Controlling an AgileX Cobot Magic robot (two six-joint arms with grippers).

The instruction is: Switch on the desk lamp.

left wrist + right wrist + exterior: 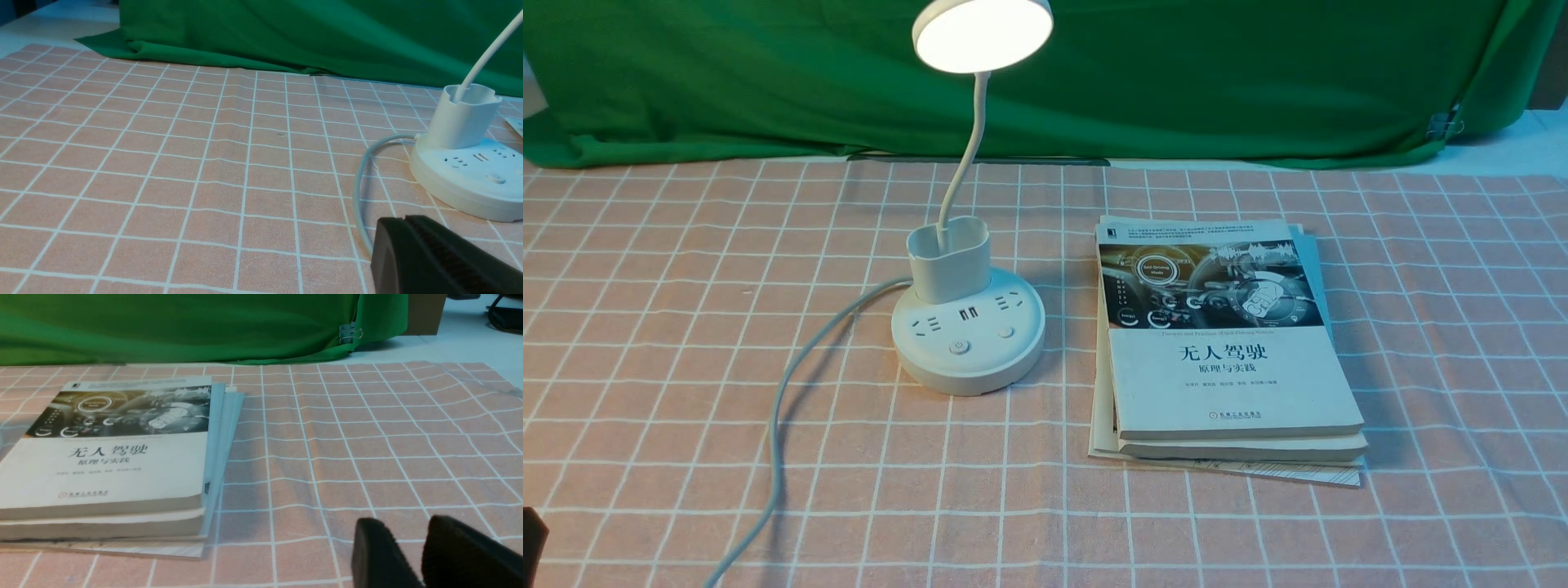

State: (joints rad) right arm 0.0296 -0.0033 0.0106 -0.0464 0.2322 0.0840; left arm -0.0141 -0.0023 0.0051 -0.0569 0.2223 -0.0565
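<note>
We take the desk lamp (968, 327) as our landmark: it stands on the checked cloth (686, 327) about mid-table, its round head (983, 33) already glowing, so we judge the switching done and the step in hand to be keeping both arms clear.

Going left to right, the left gripper (441, 257) hangs low over the cloth, on the near-left side of the lamp, close to the pale cord (784, 408) that curls away from the base. Its jaws look pressed together, holding nothing. If we move it at all, we lift it first and steer it away from the cord, since a snag could drag the base.

The lamp's cup holder (949, 257), sitting on the back of the base, shows nothing inside except the thin neck (964, 155) rising out of it.

Just right of the lamp lies a stack of books (1225, 351), well clear of the buttons.

Right of the books, the right gripper (416, 555) hovers over bare cloth with its jaws slightly spread and empty; it is best kept there.
</note>
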